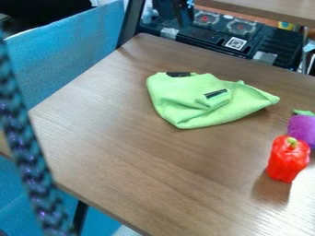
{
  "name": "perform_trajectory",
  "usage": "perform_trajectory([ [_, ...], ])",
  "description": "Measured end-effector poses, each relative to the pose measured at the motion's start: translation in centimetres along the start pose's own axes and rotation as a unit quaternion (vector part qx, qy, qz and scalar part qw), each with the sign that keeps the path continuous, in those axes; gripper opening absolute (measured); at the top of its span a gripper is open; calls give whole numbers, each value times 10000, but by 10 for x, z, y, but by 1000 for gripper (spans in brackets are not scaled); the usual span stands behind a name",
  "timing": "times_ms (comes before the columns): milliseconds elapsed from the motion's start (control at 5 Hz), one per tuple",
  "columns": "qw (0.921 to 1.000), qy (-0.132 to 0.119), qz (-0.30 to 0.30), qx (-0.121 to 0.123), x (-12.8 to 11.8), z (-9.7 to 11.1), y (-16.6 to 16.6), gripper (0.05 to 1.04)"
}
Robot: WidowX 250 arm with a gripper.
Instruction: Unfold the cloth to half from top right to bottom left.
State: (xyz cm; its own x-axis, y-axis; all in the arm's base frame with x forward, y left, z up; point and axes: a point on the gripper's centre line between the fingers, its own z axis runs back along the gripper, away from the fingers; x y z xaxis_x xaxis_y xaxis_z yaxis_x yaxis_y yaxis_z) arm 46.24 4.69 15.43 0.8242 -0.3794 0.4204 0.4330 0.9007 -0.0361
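Note:
A light green cloth [184, 103] lies crumpled and folded on the upper middle of the wooden table [141, 170]. One pointed corner reaches to the right, and a rounded corner points down toward the front. A small flap with a dark patch [215, 93] is turned over on top of the cloth, right of its middle. A second dark patch [178, 74] sits at the cloth's upper left edge.
A red toy pepper [288, 159] stands at the right, in front of a purple toy vegetable [302, 129] at the right edge. Black equipment [215, 34] is beyond the table's far edge. A blurred braided strand [25, 152] hangs at the left.

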Motion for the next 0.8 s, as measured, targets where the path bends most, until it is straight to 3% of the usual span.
perform_trajectory([
  [400, 9992, 288, 215, -180, -15, -37, -9, 1001],
  [800, 9990, 309, 184, -268, -9, -51, -31, 1001],
])
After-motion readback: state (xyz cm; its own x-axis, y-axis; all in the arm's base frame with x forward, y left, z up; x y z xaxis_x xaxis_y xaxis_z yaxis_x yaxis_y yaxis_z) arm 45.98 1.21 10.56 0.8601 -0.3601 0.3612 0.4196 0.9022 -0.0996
